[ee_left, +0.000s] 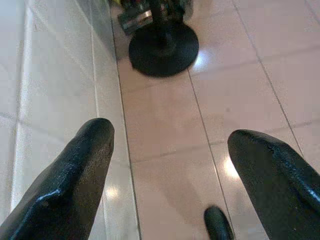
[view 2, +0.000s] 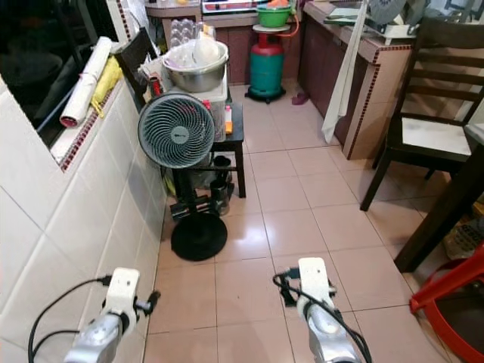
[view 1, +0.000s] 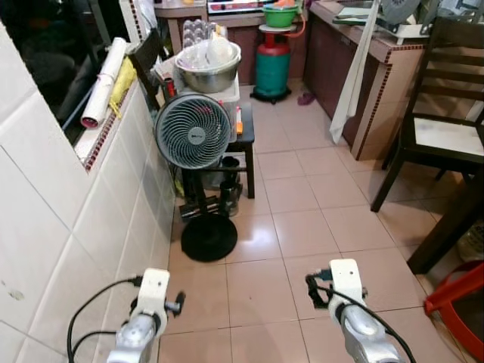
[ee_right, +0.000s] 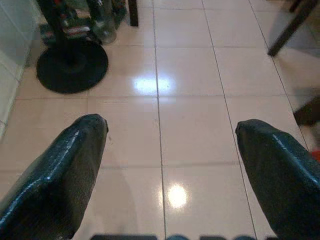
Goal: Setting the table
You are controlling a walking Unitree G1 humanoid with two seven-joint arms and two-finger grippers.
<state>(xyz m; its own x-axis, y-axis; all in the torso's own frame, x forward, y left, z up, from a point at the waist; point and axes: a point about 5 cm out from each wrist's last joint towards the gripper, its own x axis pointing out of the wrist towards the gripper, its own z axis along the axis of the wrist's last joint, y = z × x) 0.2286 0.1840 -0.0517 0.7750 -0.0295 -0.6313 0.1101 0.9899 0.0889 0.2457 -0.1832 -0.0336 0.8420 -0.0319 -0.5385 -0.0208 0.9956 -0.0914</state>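
Ahead: tiled floor, standing fan by white tiled wall, steel bowl on small dark table behind fan. Green gas cylinder farther back. Dark wooden chair at right. Left gripper high over floor near wall, fingers wide apart, nothing between. Right gripper high over floor, fingers likewise apart, nothing held. Table-setting items: cannot tell.

You have a pale pink glossy tiled floor underfoot and a white tiled wall edged with a red-and-white mosaic strip. The fan is grey with a black base. The gas cylinder is teal, the basin above it green. The chair is dark brown with a cream seat; both arms silver, their fingers black.
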